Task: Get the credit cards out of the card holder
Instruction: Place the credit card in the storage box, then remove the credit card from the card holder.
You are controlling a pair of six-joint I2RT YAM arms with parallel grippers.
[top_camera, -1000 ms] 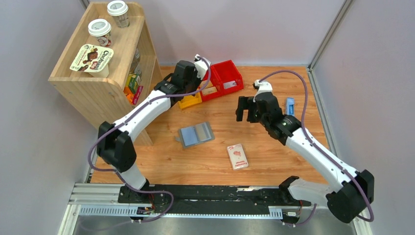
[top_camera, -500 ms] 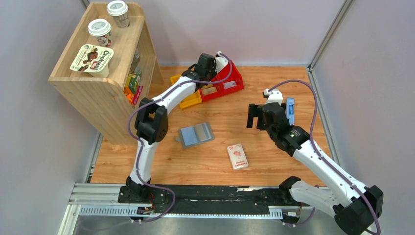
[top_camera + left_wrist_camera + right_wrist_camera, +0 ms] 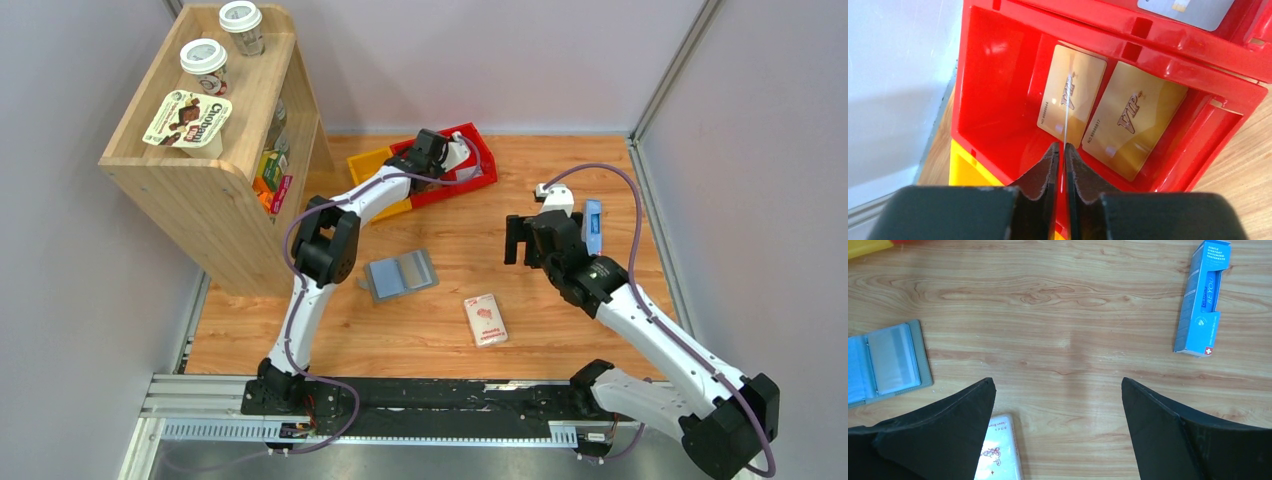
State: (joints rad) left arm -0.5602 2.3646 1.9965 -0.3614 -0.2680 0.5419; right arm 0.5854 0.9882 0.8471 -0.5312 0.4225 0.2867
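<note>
- Credit cards point(image 3: 1135, 125): two gold ones marked VIP lie flat, side by side, on the floor of one compartment of the red bin point(image 3: 998, 75). Their long edges are close together or touching; which cannot be told.
- A silver-grey card point(image 3: 1193, 10) shows in the next compartment, mostly cut off by the frame edge.
- The left gripper point(image 3: 1061, 147) hangs over the compartment with the gold cards. Its fingers are drawn narrow and pinch a thin card point(image 3: 1066, 110), seen edge-on as a pale line running away from the fingertips.
- The red bin stands at the far side of the table, and a yellow bin point(image 3: 370, 160) sits against its left side.
- The card holder point(image 3: 400, 274) lies open and flat near the middle of the table, well apart from the red bin. Its clear pockets point(image 3: 893, 360) face up.
- The right gripper point(image 3: 1058, 382) hovers above bare wood to the right of the card holder. Its fingers are spread wide and hold nothing.
- A white-and-pink packet point(image 3: 485, 319) lies to the near right of the holder.
- A blue toothpaste box point(image 3: 1203, 295) lies towards the right edge of the table.
</note>
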